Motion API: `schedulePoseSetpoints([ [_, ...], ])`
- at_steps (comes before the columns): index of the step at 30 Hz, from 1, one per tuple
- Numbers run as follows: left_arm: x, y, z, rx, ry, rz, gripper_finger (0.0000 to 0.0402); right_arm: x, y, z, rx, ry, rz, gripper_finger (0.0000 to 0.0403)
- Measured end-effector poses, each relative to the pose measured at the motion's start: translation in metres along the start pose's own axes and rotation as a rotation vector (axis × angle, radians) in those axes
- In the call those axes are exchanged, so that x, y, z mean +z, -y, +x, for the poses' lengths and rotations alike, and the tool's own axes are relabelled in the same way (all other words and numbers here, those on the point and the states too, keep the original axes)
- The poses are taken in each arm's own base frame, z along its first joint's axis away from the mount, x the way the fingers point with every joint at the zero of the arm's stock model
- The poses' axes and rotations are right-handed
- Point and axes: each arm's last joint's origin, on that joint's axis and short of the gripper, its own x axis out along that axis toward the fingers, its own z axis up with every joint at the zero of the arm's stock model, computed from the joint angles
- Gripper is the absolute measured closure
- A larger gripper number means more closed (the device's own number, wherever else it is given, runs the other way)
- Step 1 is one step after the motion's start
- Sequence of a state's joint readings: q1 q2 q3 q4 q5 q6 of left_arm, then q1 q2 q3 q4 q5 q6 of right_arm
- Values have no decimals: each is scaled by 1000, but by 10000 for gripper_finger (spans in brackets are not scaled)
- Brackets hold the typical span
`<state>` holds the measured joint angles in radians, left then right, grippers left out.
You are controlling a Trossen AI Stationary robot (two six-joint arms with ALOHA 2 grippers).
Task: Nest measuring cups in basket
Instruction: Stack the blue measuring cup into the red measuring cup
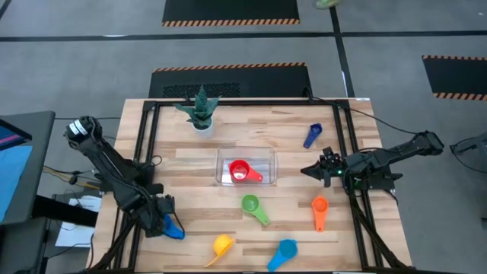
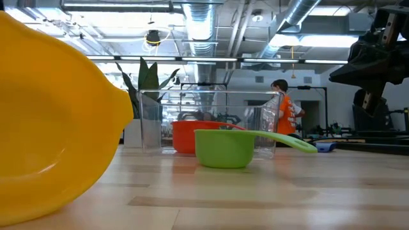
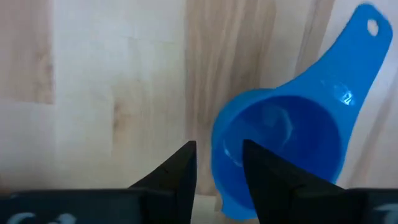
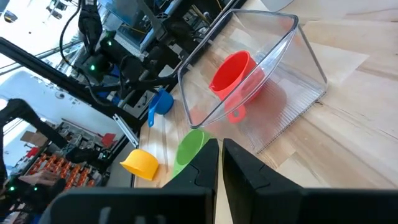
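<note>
A light blue measuring cup [image 3: 280, 143] stands bowl up on the table near its left front corner [image 1: 175, 230]. My left gripper [image 3: 217, 149] points down over it, open, with one finger above the inside of the bowl and the other outside the wall. The clear basket [image 1: 266, 161] sits mid-table with a red cup [image 1: 240, 171] inside. Green [image 1: 255, 207], orange [image 1: 319, 209], yellow [image 1: 221, 245], another light blue [image 1: 283, 253] and dark blue [image 1: 312, 135] cups lie loose around it. My right gripper [image 1: 316, 169] waits shut, to the right of the basket. My left gripper comes from above, pointing down, its fingers astride the blue cup's bowl wall [image 3: 219, 163] on the side away from the handle. Whether either finger touches the wall cannot be told. The cup stands on the table.
A white pot with a green plant [image 1: 200, 113] stands at the far side, left of the basket. Black frame rails [image 1: 144, 144] run along the table's left and right sides. In the low view the yellow cup [image 2: 51, 115] fills the near left.
</note>
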<state>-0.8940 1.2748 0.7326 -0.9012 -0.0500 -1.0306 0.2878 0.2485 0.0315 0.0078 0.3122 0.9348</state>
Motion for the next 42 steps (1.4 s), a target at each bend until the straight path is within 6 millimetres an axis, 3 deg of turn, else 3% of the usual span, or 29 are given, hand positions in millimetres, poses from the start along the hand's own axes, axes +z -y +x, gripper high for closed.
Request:
schedulePoseSetpoints([
  [8, 4, 9, 33, 161, -27, 58, 285, 0, 0, 0, 0, 0, 0, 356],
  [15, 9, 26, 58, 97, -141, 138, 289, 0, 0, 0, 0, -1, 1, 356],
  [20, 18, 28, 53, 42, -138, 89, 381, 0, 0, 0, 0, 0, 1, 356],
  [23, 34, 24, 39, 7, -88, 29, 395, 0, 0, 0, 1, 0, 1, 356],
  [26, 55, 20, 9, -47, 48, -42, 399, 0, 0, 0, 1, 1, 1, 356],
  [32, 102, -10, -84, -25, 543, -216, 400, 0, -1, 0, 8, 5, 3, 356],
  [35, 126, -31, -118, 29, 665, -203, 401, 1, -1, 0, 13, 9, 6, 356],
  [39, 161, -62, -141, 122, 690, -90, 401, 1, -1, 0, 16, 11, 7, 356],
  [42, 191, -88, -138, 161, 608, 17, 401, 1, -1, 0, 19, 8, 6, 356],
])
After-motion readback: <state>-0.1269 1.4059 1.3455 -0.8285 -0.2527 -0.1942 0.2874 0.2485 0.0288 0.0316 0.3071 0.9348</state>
